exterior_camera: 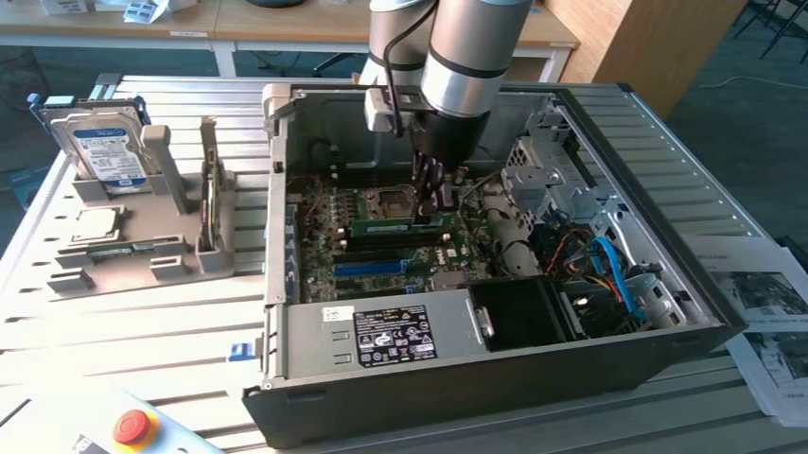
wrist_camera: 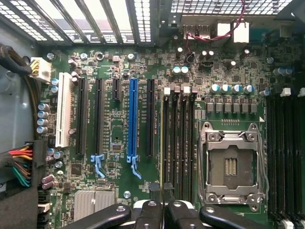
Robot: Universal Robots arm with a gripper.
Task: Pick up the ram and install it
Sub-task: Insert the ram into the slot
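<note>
Now the tool [exterior_camera: 436,206] is reaching down into the open computer case [exterior_camera: 505,374], its dark fingers clamping together on the ram [wrist_camera: 161,143]. The ram is standing edge-on along the black memory slots [wrist_camera: 181,143], at the slot farthest from the empty processor socket [wrist_camera: 231,164]. Whether the stick is seating fully cannot be told. Judged risks: a slight tilt or offset would be jamming the thin, flat green board against the slot's rigid plastic walls, bending it or scraping its contacts, and closed end latches would be blocking entry. The motherboard [wrist_camera: 114,138] is presenting a matte green, densely studded surface, while the socket's frame is glinting as bare metal.
</note>
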